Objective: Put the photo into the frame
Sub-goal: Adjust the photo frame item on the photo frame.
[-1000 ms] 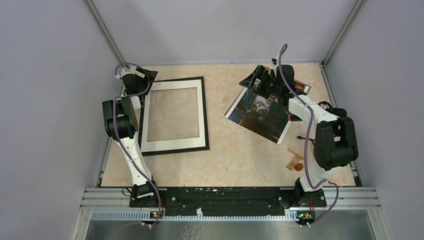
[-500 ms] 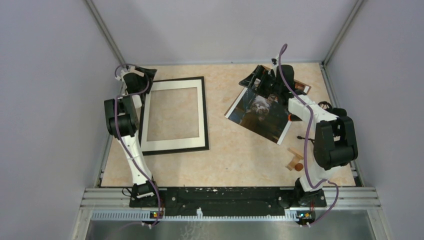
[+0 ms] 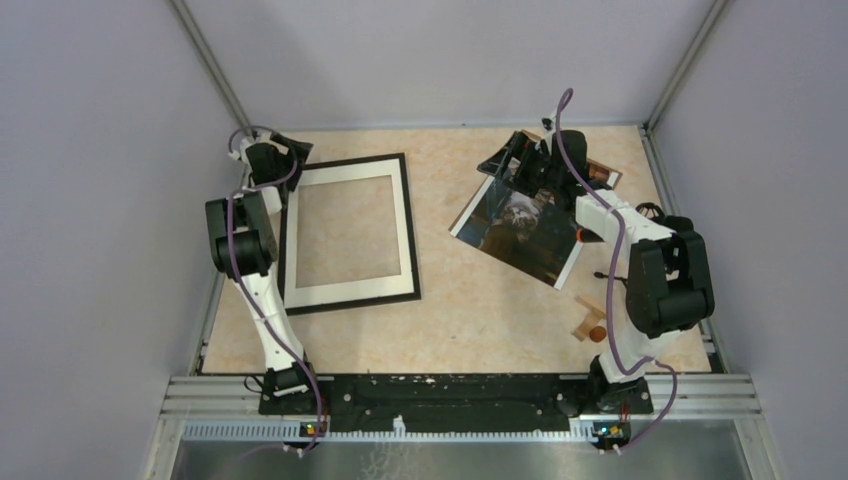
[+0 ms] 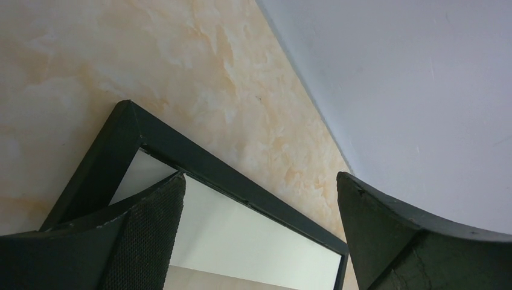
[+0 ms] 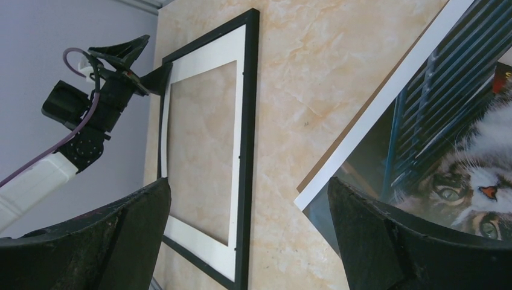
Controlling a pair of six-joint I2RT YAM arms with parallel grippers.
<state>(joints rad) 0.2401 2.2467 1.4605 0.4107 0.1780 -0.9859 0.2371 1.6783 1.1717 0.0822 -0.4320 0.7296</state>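
I see the frame (image 3: pixel 411 228) lying flat at ten o'clock on the table (image 3: pixel 470 310), with the photo (image 3: pixel 520 228) at two o'clock, well apart. The left gripper (image 3: pixel 287 150) is at the frame's eleven o'clock corner, fingers spread. The right gripper (image 3: pixel 508 160), fingers also spread, hovers above the photo's far edge.

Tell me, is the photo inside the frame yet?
No, the photo lies on the table right of the frame, apart from it.

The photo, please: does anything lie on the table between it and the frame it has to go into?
Nothing visible does. Only bare table separates the photo from the frame to its left. The small wooden pieces lie on the photo's near side, away from that path.
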